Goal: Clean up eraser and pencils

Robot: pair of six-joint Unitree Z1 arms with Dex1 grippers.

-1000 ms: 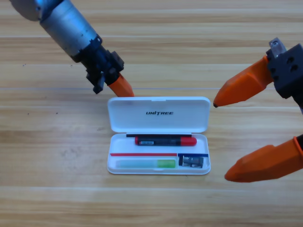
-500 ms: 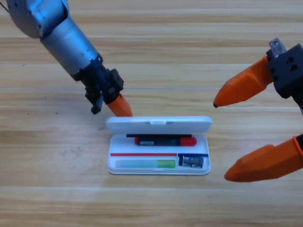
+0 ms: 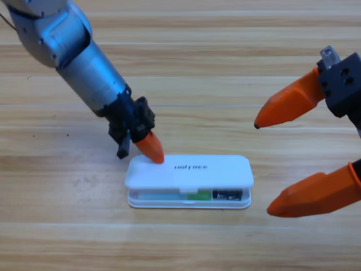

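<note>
- Nearest the camera, the white rectangular plastic case [image 3: 189,183] lies flat on the pale wooden worktop [image 3: 186,243]. Through the narrow front gap the light green stick-shaped pencil [image 3: 194,195] and the small dark rectangular eraser [image 3: 228,195] show in its tray; the navy pencil is now hidden.
- The case's lid, standing upright a second ago and half tipped shortly after, has come down almost shut over the tray, its lettering face up.
- The left claw [image 3: 150,148] presses the lid's back left corner with its orange tip; only one tip shows, so I cannot tell how its jaws stand.
- The right claw [image 3: 271,165] waits at the right edge, jaws spread wide, holding nothing, unmoved.
- My judgement: everything is stowed; only pressing the lid fully closed remains.
</note>
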